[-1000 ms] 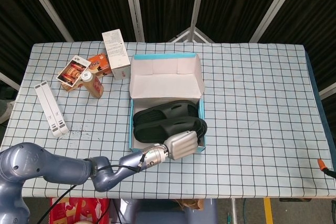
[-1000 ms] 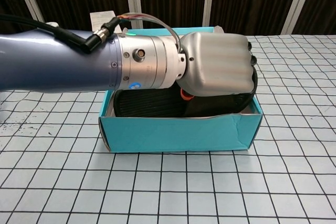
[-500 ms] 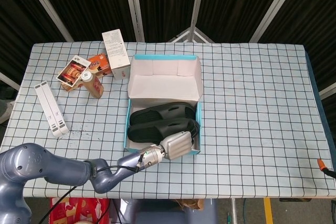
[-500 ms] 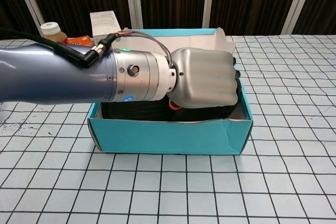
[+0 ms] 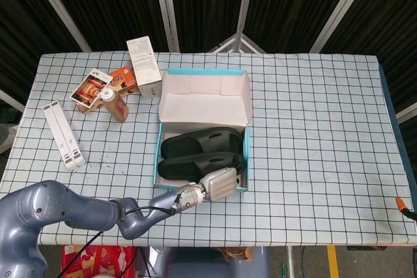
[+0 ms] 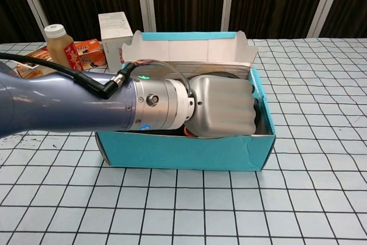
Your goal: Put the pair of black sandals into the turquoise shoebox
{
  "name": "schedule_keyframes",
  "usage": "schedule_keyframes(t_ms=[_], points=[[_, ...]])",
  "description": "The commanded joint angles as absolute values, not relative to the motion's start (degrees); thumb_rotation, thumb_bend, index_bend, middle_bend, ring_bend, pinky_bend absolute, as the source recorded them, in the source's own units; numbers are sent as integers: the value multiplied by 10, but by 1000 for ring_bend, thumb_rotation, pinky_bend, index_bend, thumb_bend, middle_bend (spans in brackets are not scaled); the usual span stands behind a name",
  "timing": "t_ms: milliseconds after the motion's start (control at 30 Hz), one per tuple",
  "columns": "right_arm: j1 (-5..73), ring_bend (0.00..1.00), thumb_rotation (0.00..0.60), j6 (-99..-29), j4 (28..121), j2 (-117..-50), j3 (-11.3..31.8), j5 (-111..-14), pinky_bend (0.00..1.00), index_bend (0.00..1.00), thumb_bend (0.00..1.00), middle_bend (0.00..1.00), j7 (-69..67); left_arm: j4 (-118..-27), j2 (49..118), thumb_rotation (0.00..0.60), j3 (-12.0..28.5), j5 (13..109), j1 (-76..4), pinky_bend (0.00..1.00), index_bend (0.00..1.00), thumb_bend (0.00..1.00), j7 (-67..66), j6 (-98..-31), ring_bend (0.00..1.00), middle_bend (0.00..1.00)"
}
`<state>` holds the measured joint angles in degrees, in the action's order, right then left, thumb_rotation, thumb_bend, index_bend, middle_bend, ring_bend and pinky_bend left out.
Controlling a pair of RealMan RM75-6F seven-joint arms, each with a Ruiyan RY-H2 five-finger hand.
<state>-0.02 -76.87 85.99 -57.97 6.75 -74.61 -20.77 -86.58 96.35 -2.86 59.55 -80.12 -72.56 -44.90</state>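
A: We find both views evenly and brightly lit from above; shadows on the bench (image 5: 313, 128) are short and soft.

B: Agreed. We note a broad sheen on the left robot hand (image 6: 225, 106), the backdrop nearly black, and sharp focus throughout.

The checked bench (image 5: 313, 128) carries the turquoise shoebox (image 5: 202, 183), a white carton (image 5: 144, 66), a bottle (image 5: 115, 104), snack packets (image 5: 104, 83) and a white stand (image 5: 63, 133).

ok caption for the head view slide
Left hand at the near wall of the turquoise shoebox, both black sandals lying inside.
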Motion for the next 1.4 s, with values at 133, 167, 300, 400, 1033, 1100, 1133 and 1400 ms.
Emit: schedule_keyframes(t_ms=[133,167,300,400,1033,1100,1133,1400], points=[[-1,284,600,-770,861,-580,67,-747,193,178,318,200,-207,-861,969,600,-32,593,-802,227,421,308,-723,-446,196,487],[-1,284,600,-770,861,-580,67,-747,193,179,319,200,-207,-860,970,600,-33,592,-802,227,421,308,-722,-445,196,487],[0,284,600,-770,860,-580,67,-748,193,178,318,200,-207,-853,978,600,-34,589,-804,227,402,308,-723,-442,196,485],[0,284,600,-769,859,-580,68,-747,193,178,318,200,-207,-848,982,600,-35,587,-805,226,326,304,-725,-442,195,448],[2,284,600,-763,861,-580,67,-746,193,179,318,200,-205,-916,935,412,-31,536,-817,180,0,192,-782,-491,9,11],[2,284,600,-761,861,-579,67,-744,193,178,319,200,-205,-923,931,406,-30,529,-818,177,0,192,-786,-496,1,4],[2,284,600,-762,861,-580,68,-744,193,178,318,200,-206,-926,929,403,-30,526,-819,176,0,192,-788,-499,1,2],[0,284,600,-764,862,-579,67,-746,194,178,318,200,-209,-940,924,400,-28,499,-830,172,0,192,-805,-508,0,2]])
